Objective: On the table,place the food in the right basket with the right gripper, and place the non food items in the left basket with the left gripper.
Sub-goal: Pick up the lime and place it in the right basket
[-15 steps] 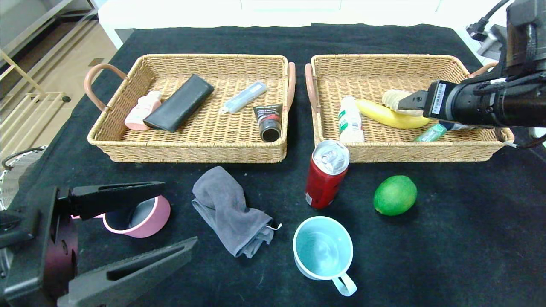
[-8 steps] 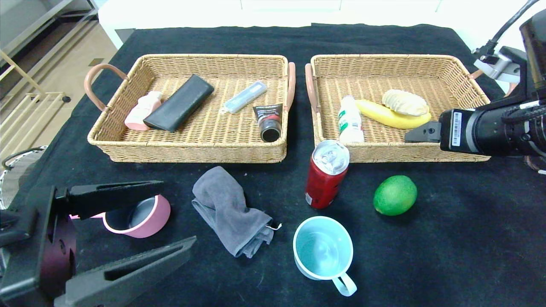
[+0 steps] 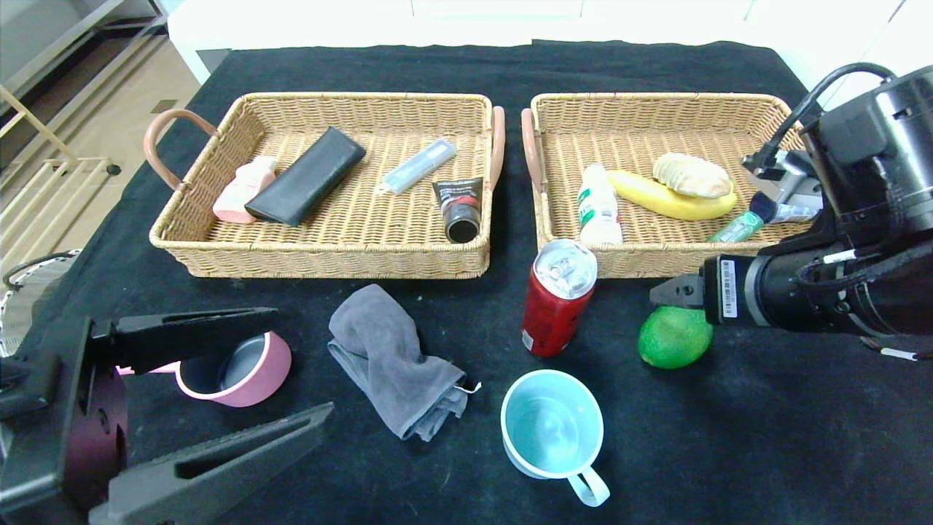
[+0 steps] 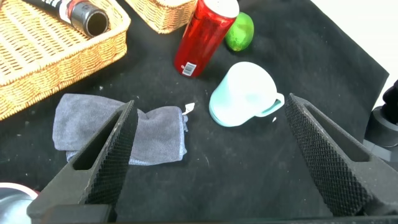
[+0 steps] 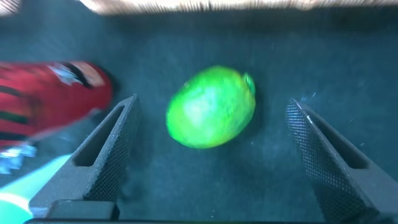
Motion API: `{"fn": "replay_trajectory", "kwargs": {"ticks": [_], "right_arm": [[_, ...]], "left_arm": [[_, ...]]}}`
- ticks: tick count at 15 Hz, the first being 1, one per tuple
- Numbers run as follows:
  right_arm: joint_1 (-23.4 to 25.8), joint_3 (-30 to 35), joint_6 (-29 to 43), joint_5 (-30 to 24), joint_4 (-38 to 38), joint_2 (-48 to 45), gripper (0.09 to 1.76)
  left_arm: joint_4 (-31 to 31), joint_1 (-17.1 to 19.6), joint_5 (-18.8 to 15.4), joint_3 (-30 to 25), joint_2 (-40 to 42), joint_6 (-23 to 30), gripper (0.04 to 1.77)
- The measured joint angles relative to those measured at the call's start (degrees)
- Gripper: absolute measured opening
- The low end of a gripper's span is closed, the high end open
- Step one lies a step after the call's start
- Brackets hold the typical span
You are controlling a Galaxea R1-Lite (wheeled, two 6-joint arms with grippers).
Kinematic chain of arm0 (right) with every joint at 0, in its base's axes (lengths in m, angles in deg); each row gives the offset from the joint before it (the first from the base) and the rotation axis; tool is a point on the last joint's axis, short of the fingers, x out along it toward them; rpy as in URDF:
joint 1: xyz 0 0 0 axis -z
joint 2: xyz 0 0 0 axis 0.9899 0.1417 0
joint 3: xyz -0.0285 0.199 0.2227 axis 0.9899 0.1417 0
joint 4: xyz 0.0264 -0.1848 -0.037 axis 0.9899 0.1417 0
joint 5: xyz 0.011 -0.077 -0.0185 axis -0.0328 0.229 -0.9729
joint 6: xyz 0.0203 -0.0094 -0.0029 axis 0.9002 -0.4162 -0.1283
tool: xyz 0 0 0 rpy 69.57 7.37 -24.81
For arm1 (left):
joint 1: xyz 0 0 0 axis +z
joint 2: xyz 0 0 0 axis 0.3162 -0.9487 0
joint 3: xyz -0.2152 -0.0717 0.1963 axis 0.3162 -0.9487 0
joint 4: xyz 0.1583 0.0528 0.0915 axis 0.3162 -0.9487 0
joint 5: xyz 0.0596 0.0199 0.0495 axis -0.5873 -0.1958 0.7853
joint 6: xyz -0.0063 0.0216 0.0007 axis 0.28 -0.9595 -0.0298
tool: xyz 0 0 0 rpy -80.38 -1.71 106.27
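The green lime [image 3: 674,339] lies on the black table [image 3: 765,437], right of the upright red can [image 3: 557,297]. My right gripper [image 3: 665,293] hangs open just over the lime's far side. In the right wrist view the lime [image 5: 211,116] lies between the spread fingers [image 5: 109,146], untouched, with the can [image 5: 50,99] to one side. The ridged bread loaf [image 3: 691,175] rests on a banana in the right basket [image 3: 729,261]. My left gripper [image 3: 305,363] stands open and empty at the near left, in front of the left basket [image 3: 328,261].
A grey cloth [image 3: 393,361], a pink bowl [image 3: 237,372] and a light blue mug [image 3: 552,430] lie on the table's front half. The left basket holds a black case [image 3: 306,186], a pink bottle and a black tube. A white bottle [image 3: 598,204] lies in the right basket.
My right gripper has pulled back out of the right basket, leaving the bread loaf on the banana, and come forward and down over the lime. The left arm has not moved.
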Motion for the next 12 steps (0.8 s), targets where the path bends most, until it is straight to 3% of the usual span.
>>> {"fn": "replay_trajectory", "kwargs": {"ticks": [12], "right_arm": [[-0.38, 2.79, 1.39, 1.96, -3.12, 5.63, 1.7]], "left_arm": [[0.0, -0.05, 0.02, -0.01, 0.02, -0.02, 1.72]]}}
